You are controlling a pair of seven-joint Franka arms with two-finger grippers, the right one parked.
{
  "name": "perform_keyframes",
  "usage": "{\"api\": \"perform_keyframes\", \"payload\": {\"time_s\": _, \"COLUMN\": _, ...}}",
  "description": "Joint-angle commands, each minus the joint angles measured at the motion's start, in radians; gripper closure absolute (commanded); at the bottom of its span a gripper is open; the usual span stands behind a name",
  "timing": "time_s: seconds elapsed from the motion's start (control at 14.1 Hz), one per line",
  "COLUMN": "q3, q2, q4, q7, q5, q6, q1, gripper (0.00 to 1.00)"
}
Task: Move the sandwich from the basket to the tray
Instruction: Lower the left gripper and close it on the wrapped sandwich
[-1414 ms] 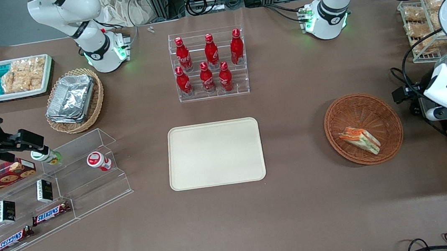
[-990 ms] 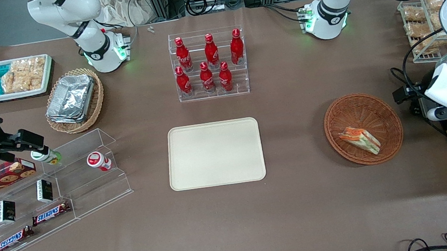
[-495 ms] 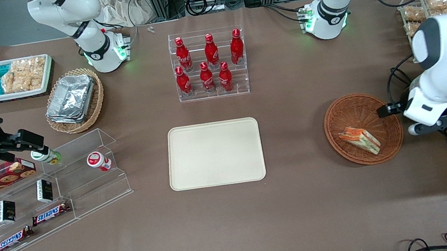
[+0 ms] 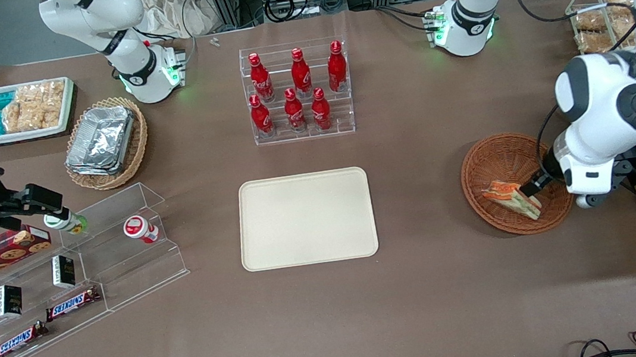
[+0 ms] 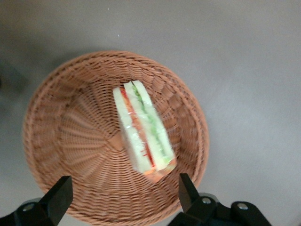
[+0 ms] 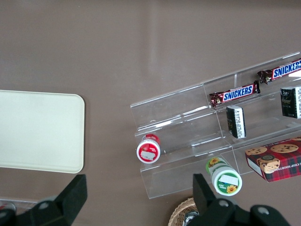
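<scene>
Fingers [image 5: 59, 197] are spread wide apart, with nothing between them. The gripper [image 5: 122, 200] hangs above the basket [image 5: 61, 141]; its two fingertips are well above the sandwich [image 5: 143, 129], not touching it. In the front view the gripper [image 4: 534, 185] sits over the basket [image 4: 501, 157], at the sandwich's end toward the working arm's side.

The sandwich [image 4: 512, 198] lies on its side in the basket, on the part nearer the front camera, filling layers showing.

The tray [image 4: 306, 218] lies flat at mid-table, well apart from the basket, toward the parked arm's end. A rack of red bottles [image 4: 297, 90] stands farther from the front camera than the tray.
</scene>
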Motion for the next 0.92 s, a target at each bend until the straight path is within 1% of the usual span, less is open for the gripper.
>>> {"api": "perform_keyframes", "payload": {"time_s": 0.0, "q3": -0.007, "q2": 0.037, "q4": -0.020, "q7": -0.143, "q5": -0.009, "q6": 0.059, "q1": -0.002, "gripper": 0.00}}
{"api": "perform_keyframes", "payload": {"time_s": 0.28, "q3": -0.007, "q2": 0.048, "q4": -0.137, "q7": -0.177, "q5": -0.003, "q6": 0.217, "q1": 0.000, "gripper": 0.00}}
{"api": "perform_keyframes", "payload": {"time_s": 0.57, "q3": -0.006, "q2": 0.080, "q4": -0.134, "q7": -0.198, "q5": -0.003, "q6": 0.263, "q1": 0.004, "gripper": 0.01}}
{"api": "perform_keyframes", "payload": {"time_s": 0.71, "q3": -0.006, "q2": 0.094, "q4": -0.131, "q7": -0.226, "q5": 0.004, "q6": 0.275, "q1": 0.003, "gripper": 0.09}}
{"api": "perform_keyframes", "payload": {"time_s": 0.78, "q3": -0.006, "q2": 0.099, "q4": -0.126, "q7": -0.229, "q5": 0.006, "q6": 0.280, "q1": 0.003, "gripper": 0.16}}
{"api": "perform_keyframes", "payload": {"time_s": 0.85, "q3": -0.006, "q2": 0.099, "q4": -0.121, "q7": -0.247, "q5": 0.009, "q6": 0.281, "q1": 0.003, "gripper": 0.27}}
